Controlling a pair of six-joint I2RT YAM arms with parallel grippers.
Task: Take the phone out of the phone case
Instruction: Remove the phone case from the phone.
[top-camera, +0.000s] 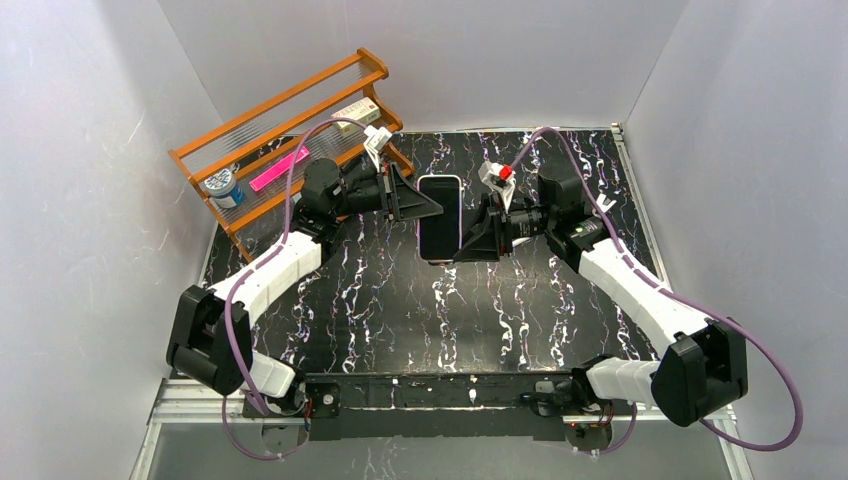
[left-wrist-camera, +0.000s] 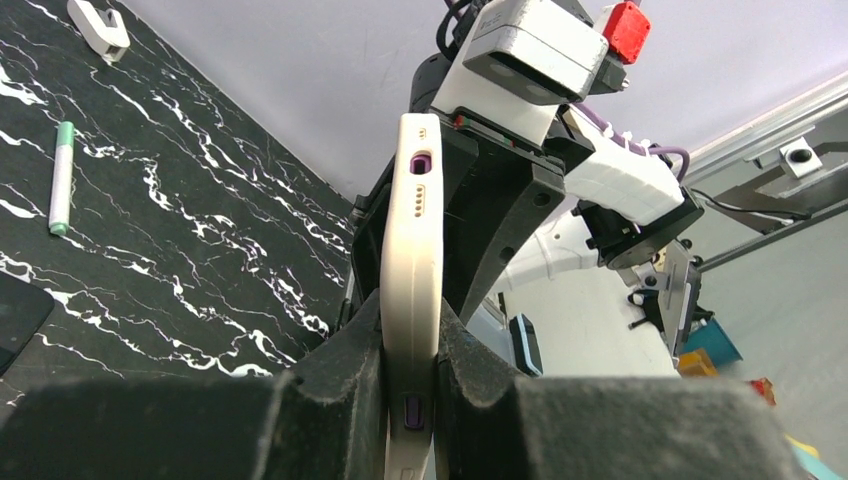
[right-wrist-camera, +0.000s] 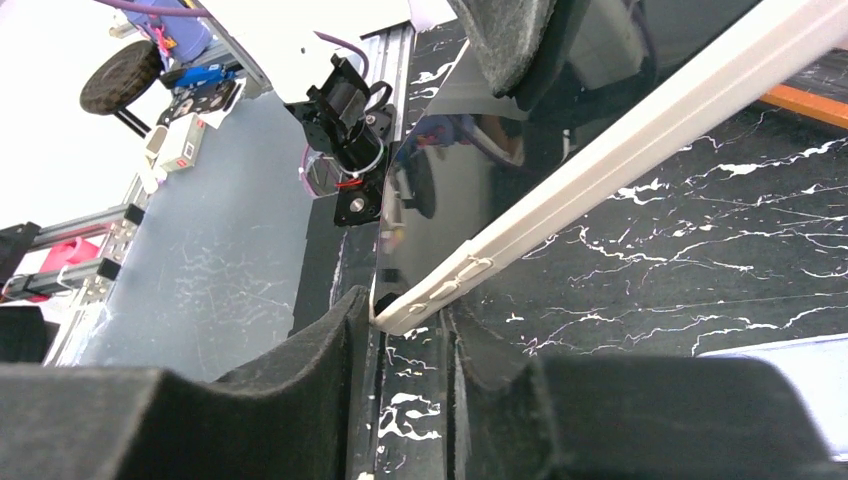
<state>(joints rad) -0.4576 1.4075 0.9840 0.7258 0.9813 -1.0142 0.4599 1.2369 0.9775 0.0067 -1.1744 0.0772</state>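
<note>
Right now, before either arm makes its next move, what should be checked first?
1. Left gripper clamped on the phone case: ok.
2. Right gripper firmly pinching the case's corner: cannot tell.
3. Phone seated in the case, screen up: ok.
4. Phone lifted off the table: ok.
5. Left arm clear of the wooden rack: cannot tell.

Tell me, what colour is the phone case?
The phone case is cream white, seen most clearly in the left wrist view.
</note>
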